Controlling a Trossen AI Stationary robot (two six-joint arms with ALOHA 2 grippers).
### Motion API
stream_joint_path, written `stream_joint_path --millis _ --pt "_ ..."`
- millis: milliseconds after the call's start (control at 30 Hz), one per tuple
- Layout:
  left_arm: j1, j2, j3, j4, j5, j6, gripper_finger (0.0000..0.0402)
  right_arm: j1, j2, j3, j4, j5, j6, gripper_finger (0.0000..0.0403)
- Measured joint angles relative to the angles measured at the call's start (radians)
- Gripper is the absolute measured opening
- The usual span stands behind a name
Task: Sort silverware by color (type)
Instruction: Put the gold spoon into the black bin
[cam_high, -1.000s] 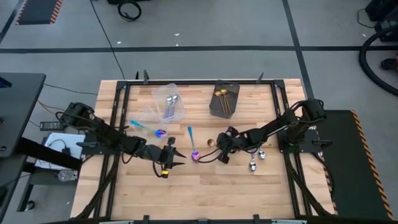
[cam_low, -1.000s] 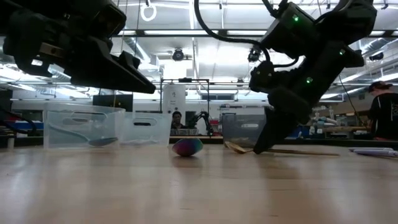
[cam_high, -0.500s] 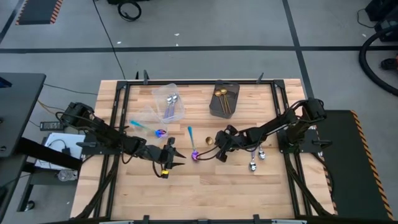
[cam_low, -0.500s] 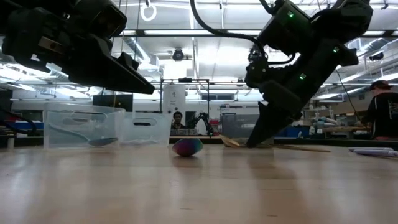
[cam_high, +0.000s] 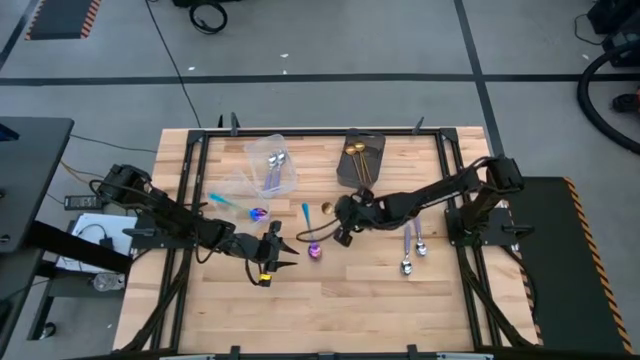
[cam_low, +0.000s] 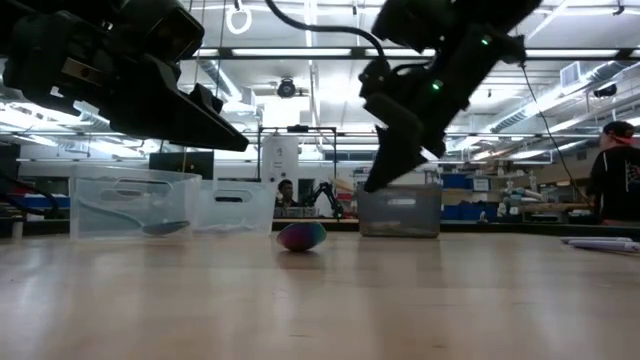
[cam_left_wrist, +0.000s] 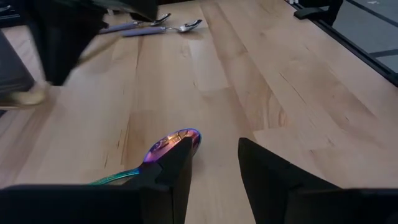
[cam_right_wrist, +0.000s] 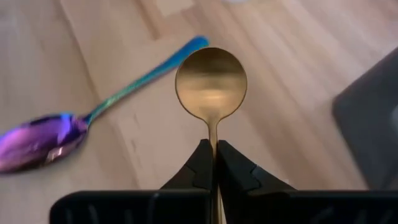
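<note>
My right gripper (cam_high: 343, 214) hangs over the table's middle, shut on a gold spoon (cam_right_wrist: 211, 81). An iridescent purple-blue spoon with a teal handle (cam_high: 310, 235) lies flat on the wood just nearside of it; its bowl (cam_left_wrist: 174, 142) is right before my open left gripper (cam_left_wrist: 214, 163). A second iridescent spoon (cam_high: 243, 206) lies farther left. Two silver spoons with lilac handles (cam_high: 411, 250) lie to the right. The clear tub (cam_high: 272, 165) holds lilac-handled spoons, and the dark grey box (cam_high: 362, 158) holds gold ones. My right gripper pinches the gold spoon between its two fingertips at the handle's neck (cam_right_wrist: 213, 138), just behind the bowl. The fingers lie along the handle and the bowl (cam_high: 327, 208) juts out past them toward the table's left. The spoon is lifted clear of the table.
A second clear tub (cam_low: 235, 207) shows behind the first in the low view. A person (cam_low: 612, 170) stands beyond the table's right side. Bare wood lies along the near edge (cam_high: 340, 310).
My right gripper has risen from the table and moved toward the far left, taking the gold spoon with it. A second ago the spoon lay on the wood under the fingertips; now it is lifted clear. The left arm has kept still.
</note>
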Motion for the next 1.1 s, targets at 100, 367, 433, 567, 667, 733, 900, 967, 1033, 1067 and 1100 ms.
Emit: stream_joint_path --millis 100,367,433,567,667,733,900,967,1033,1067,1100 --pt "0.000 0.000 0.000 0.000 0.000 0.000 0.0137 -0.025 0.000 0.051 -0.048 0.017 -0.022 0.0014" --pt "0.000 0.000 0.000 -0.001 0.000 -0.004 0.0137 -0.100 0.000 0.152 -0.151 0.074 -0.076 0.0014" --pt "0.000 0.000 0.000 -0.001 0.000 -0.013 0.0137 -0.120 -0.001 0.174 -0.182 0.100 -0.081 0.0014" --pt "0.000 0.000 0.000 -0.001 0.001 -0.018 0.0137 -0.169 -0.001 0.230 -0.252 0.136 -0.083 0.0014" --pt "0.000 0.000 0.000 -0.001 0.001 -0.018 0.0137 -0.211 -0.002 0.262 -0.286 0.141 -0.091 0.0014" --pt "0.000 0.000 0.000 -0.001 0.001 -0.019 0.0137 -0.241 -0.002 0.277 -0.297 0.140 -0.108 0.0014" --pt "0.000 0.000 0.001 -0.002 0.001 -0.023 0.0137 -0.320 -0.002 0.290 -0.315 0.123 -0.152 0.0014" --pt "0.000 0.000 0.001 -0.005 0.001 -0.023 0.0137 -0.353 -0.002 0.293 -0.316 0.100 -0.159 0.0014" --pt "0.000 0.000 0.001 -0.011 0.000 -0.023 0.0137 -0.384 -0.002 0.292 -0.324 0.071 -0.161 0.0014" --pt "0.000 0.000 0.001 -0.011 0.000 -0.023 0.0137 -0.399 -0.004 0.292 -0.330 0.062 -0.161 0.0014" --pt "0.000 0.000 0.001 -0.011 0.000 -0.023 0.0137 -0.413 -0.006 0.292 -0.336 0.055 -0.161 0.0014"
